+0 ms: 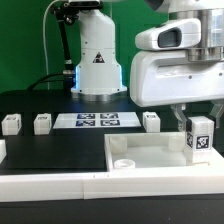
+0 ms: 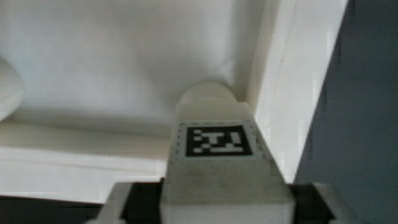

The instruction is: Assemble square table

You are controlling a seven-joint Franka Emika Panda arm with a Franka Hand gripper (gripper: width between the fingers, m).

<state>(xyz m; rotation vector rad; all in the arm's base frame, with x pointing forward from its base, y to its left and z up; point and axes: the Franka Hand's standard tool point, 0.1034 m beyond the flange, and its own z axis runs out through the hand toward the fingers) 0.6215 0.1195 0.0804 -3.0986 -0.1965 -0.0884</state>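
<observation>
Mid-assembly entry. Found the fingers (image 2: 139, 205) narrowed onto the held leg post (image 1: 198, 137), gripping it upright, tag turned towards the exterior camera. Located that post over the square table slab (image 1: 150, 152), at the near corner on the exterior view's right. Cannot tell whether touching the slab or hanging just above it. Checked in the wrist view: same post seen from above, tagged, pointing down at white slab just beside a raised edge, with the dark surface (image 2: 365, 100) right past that edge.

Counted three more posts lying loose on the surface beyond the slab: first loose post (image 1: 11, 124) and second loose post (image 1: 43, 123) to the exterior view's left of the marker board (image 1: 97, 120), third loose post (image 1: 151, 120) on its other side. Spotted three corner sockets (image 1: 125, 160) on the slab, two at the exterior view's left and one beside the held post, all empty. Saw no socket beneath the held post; hidden by the post itself.

Judged step: seating the first leg, with no post fitted anywhere on the visible slab. Next move, by estimate: centre the post tip over its corner socket, lower straight, then loosen the grip. Worth watching for tilt, and for drift off the slab edge, so close by
</observation>
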